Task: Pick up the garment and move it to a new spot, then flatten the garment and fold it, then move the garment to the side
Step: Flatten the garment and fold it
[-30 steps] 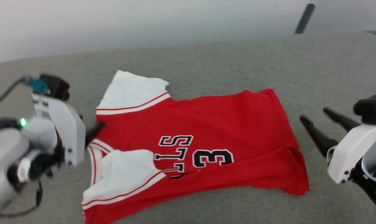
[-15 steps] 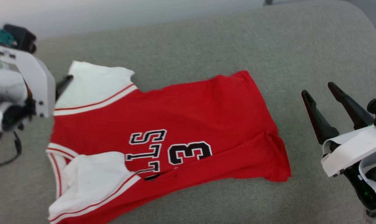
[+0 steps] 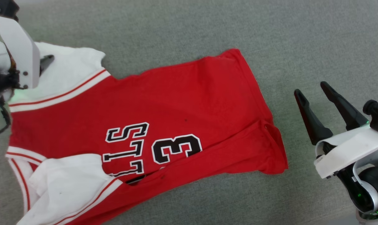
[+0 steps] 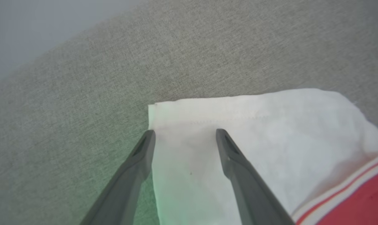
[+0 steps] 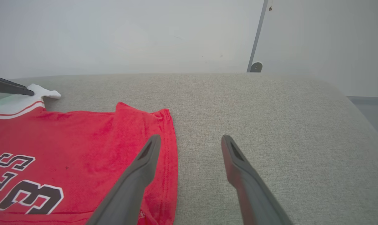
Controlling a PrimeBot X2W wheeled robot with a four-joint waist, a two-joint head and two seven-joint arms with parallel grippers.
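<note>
The garment (image 3: pixel 176 103), a red jersey with white sleeves and black-and-white lettering, lies spread on the grey cushion. My left gripper (image 4: pixel 184 132) is open above the outer corner of the far white sleeve (image 4: pixel 270 125). One finger lines up with the sleeve's edge and the other is over the cloth. I cannot tell whether they touch it. In the head view a dark fingertip (image 3: pixel 46 61) of that gripper pokes out over the sleeve. My right gripper (image 3: pixel 311 88) is open and empty over bare cushion, just right of the red hem (image 5: pixel 170 150).
The grey upholstered surface (image 3: pixel 301 47) extends far beyond the garment on the right and behind it. Its rounded right edge (image 5: pixel 358 103) drops away. A pale wall (image 5: pixel 145 31) and a thin dark pole (image 5: pixel 256 40) stand behind.
The head camera has tilted down and shifted, so the whole picture slid. My left gripper has moved from the collar area to the far sleeve's corner. The right gripper stays open beside the hem.
</note>
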